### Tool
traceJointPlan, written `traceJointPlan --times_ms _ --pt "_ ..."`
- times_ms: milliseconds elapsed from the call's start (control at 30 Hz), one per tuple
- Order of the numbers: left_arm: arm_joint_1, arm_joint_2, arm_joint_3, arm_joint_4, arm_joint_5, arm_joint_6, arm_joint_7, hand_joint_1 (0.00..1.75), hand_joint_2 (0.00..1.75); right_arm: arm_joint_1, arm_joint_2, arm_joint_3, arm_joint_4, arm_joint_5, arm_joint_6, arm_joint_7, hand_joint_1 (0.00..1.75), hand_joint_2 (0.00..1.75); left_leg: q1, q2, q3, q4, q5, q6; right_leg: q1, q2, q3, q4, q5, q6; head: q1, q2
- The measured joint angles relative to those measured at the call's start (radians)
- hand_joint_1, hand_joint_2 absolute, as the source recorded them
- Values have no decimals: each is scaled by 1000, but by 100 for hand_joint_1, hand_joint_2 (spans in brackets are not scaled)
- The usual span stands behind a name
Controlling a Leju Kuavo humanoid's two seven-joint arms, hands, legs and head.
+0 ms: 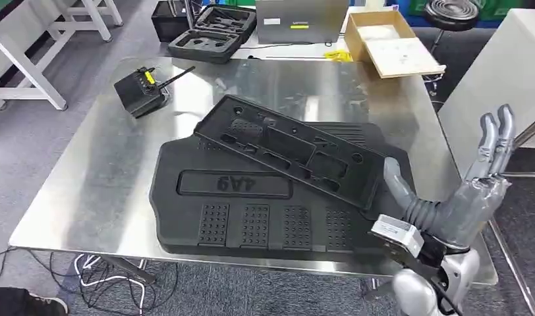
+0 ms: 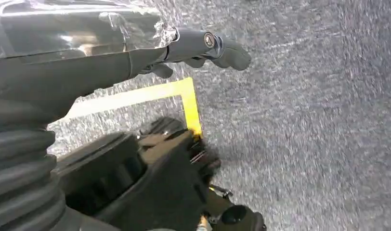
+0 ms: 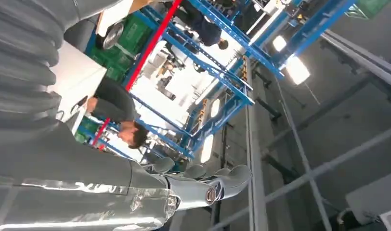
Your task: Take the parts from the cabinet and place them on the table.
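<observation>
The head view looks forward and down from high on the robot onto the steel worktop (image 1: 87, 191), at moderate range. The left wrist view sits close behind the left hand (image 2: 203, 48), facing the grey carpet floor (image 2: 319, 120). The right wrist view, behind the right hand (image 3: 203, 187), faces upward toward blue racking (image 3: 222, 62). The head view also shows the right hand (image 1: 479, 178).
</observation>
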Motion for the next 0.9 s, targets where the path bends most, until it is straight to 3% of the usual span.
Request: traceJointPlan --times_ms 33,67,133,167,200,233,267,300,333,367,400,467,500,600,633,667,700,733,800,833,867,900 --pt "-3 0 0 0 0 0 0 0 175 0 0 0 1 0 0 0 0 175 -5 3 -3 -7 13 -12 -5 0 -2 -1 4 3 -2 0" --pt "-2 0 0 0 0 0 0 0 175 -1 0 0 2 0 0 0 0 175 -8 2 -6 -7 16 -16 -8 -4 -3 -2 8 8 -1 0" --pt "4 0 0 0 0 0 0 0 175 -1 1 0 3 0 0 0 0 175 -4 1 -13 -24 37 -13 -7 -4 -2 -13 25 26 -1 0" --pt "3 0 0 0 0 0 0 0 175 -1 2 0 4 0 0 0 0 175 3 7 -17 -33 50 -15 -11 -2 -7 0 6 27 -3 0" --pt "3 0 0 0 0 0 0 0 175 -2 2 0 5 0 0 0 0 175 3 5 -28 -35 58 -8 -9 -1 -17 25 -36 31 2 0" --pt "2 0 0 0 0 0 0 0 175 -2 2 0 5 0 0 0 0 175 3 8 -38 -35 64 0 -9 0 -36 87 -95 32 10 0" --pt "2 0 0 0 0 0 0 0 175 -1 2 0 6 0 0 -1 0 175 3 9 -47 -35 72 0 -9 -1 -55 159 -147 34 15 0" --pt "4 0 0 0 0 -1 1 0 175 -1 2 0 8 0 0 -1 0 175 2 10 -56 -34 78 0 -9 0 -66 218 -179 36 16 0" --pt "4 0 0 0 0 -1 2 0 175 -1 2 0 10 -3 0 -5 0 175 2 11 -67 -31 84 0 -9 0 -63 252 -183 39 18 0" --pt "4 0 0 0 1 -1 3 0 175 -1 2 -2 11 -9 0 -12 0 175 2 12 -79 -27 88 -1 -9 0 -42 243 -161 41 20 0" --pt "4 0 0 0 2 0 4 0 175 -1 3 -4 13 -12 0 -17 0 175 3 12 -89 -21 92 -3 -9 -1 -1 194 -128 40 24 0" --pt "4 0 0 -1 9 8 4 0 175 -1 6 -7 13 -20 0 -25 0 175 4 12 -104 -5 96 -7 -9 -1 113 29 -77 35 33 0" --pt "4 -1 0 -2 10 11 4 0 175 -4 6 -8 14 -21 0 -28 0 175 -1 13 -113 1 96 -11 -3 -1 140 -28 -96 31 39 0" --pt "4 -5 0 -5 19 31 3 0 175 -4 11 -10 18 -29 -1 -39 0 175 0 14 -126 10 115 -27 2 0 129 -44 -89 21 38 0" --pt "5 -6 0 -6 20 34 3 0 175 -4 12 -11 20 -30 -1 -41 0 175 -2 13 -126 9 120 -33 -2 0 127 -49 -82 12 37 0" --pt "5 -6 0 -7 20 35 3 0 175 -5 16 -11 21 -30 -1 -44 0 175 0 8 -129 18 105 -39 -13 -5 127 -58 -73 3 39 0" --pt "5 -8 0 -8 21 35 3 0 175 -6 19 -12 23 -31 -1 -47 0 175 0 2 -139 44 73 -49 -13 -5 122 -59 -66 0 31 0" --pt "5 -8 0 -10 21 35 4 0 175 -7 21 -14 25 -31 -1 -49 0 175 7 2 -158 100 27 -57 -14 -6 116 -59 -61 -7 22 0" --pt "6 -9 0 -10 21 36 5 0 175 -7 26 -15 28 -33 -1 -52 0 175 20 2 -205 248 -56 -69 -15 -7 101 -57 -51 -9 15 0" --pt "7 -9 0 -10 22 37 5 0 175 -7 27 -16 29 -34 -1 -55 0 175 26 2 -214 293 -67 -73 -16 -7 92 -54 -46 -8 12 0" --pt "7 -9 0 -10 24 39 6 0 175 -6 30 -16 30 -35 -1 -56 0 175 30 2 -200 289 -54 -77 -19 -7 84 -52 -42 -5 10 0" --pt "7 -9 0 -11 25 40 6 0 175 -6 31 -17 32 -36 -1 -56 0 175 35 2 -166 244 -27 -80 -23 -7 77 -49 -39 -2 8 0"
